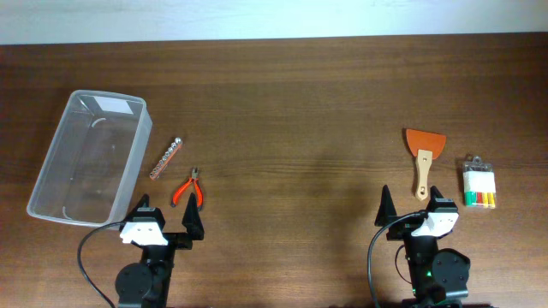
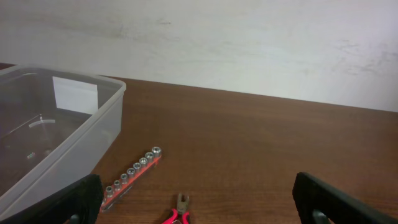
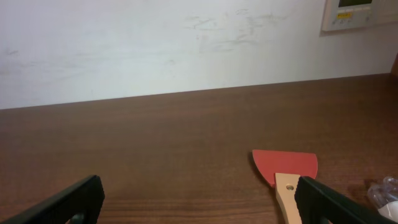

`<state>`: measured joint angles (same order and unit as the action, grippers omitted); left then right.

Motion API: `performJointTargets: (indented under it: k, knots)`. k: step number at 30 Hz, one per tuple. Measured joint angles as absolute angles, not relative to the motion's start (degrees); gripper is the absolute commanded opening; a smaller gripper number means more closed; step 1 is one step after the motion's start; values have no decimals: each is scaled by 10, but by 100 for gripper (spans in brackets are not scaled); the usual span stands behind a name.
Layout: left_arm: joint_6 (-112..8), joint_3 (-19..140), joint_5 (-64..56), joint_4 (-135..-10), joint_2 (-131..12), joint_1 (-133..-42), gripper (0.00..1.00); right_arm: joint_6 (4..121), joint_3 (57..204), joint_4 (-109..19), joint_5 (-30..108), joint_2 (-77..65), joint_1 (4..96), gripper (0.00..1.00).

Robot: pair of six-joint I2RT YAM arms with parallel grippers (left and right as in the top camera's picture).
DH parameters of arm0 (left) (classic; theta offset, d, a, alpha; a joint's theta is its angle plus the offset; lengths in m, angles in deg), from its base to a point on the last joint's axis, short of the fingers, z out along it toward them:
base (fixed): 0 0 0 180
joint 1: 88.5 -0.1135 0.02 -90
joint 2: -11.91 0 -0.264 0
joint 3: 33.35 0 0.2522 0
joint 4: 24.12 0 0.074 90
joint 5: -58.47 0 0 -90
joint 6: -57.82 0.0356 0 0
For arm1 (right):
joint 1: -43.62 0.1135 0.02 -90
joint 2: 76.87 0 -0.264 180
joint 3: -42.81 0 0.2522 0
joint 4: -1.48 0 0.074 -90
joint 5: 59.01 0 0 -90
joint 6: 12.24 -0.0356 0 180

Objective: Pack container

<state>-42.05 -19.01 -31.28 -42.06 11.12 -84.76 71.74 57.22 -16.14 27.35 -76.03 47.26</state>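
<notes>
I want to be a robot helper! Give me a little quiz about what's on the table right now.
1. True or false: the container already has tools inside it.
2. The blade of the scraper is: A orange, B blue, C green?
3. Fill in: the pliers with red handles lie beside the ___ rail.

Key: 1 false, it is empty. 2 A. 3 socket: the socket rail lies between the pliers and the container.
</notes>
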Motion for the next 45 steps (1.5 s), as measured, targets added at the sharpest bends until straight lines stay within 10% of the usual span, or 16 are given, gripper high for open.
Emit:
performJointTargets:
  k: [30, 45]
  knots:
    - [-425, -166, -337, -438, 83, -848, 99, 717, 581, -137, 296, -752, 473, 99]
    - [-497, 417, -501, -926, -392, -868, 99, 744, 1069, -509, 326, -318, 473, 99]
